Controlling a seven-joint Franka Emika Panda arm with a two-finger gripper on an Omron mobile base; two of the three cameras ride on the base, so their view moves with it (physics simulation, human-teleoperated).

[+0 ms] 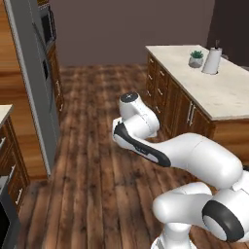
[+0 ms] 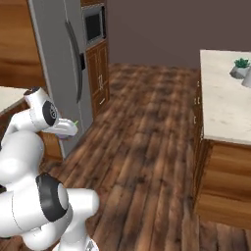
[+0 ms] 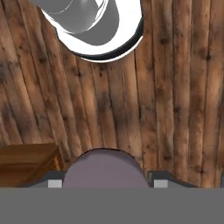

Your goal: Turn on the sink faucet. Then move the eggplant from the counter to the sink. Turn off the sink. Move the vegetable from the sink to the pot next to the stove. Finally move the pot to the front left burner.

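A rounded, dull purple eggplant (image 3: pixel 105 168) sits between the two dark finger tips at the bottom of the hand view, with my gripper (image 3: pixel 107 181) shut on it. The hand points down at the wooden plank floor. In the right base view the same pale purple shape (image 2: pixel 66 129) shows at the arm's end, beside the fridge. A beige stone counter (image 1: pixel 221 92) over brown cabinets stands to the right. The sink, its faucet and the pot are out of view.
A tall grey fridge (image 2: pixel 59 63) and wooden wall cabinets (image 2: pixel 98 78) stand on the left. A small potted plant (image 1: pixel 196 58) and a paper towel roll (image 1: pixel 212 60) rest on the counter. A dark appliance edge (image 1: pixel 6 221) shows at lower left. Wooden floor (image 1: pixel 97 160) lies between.
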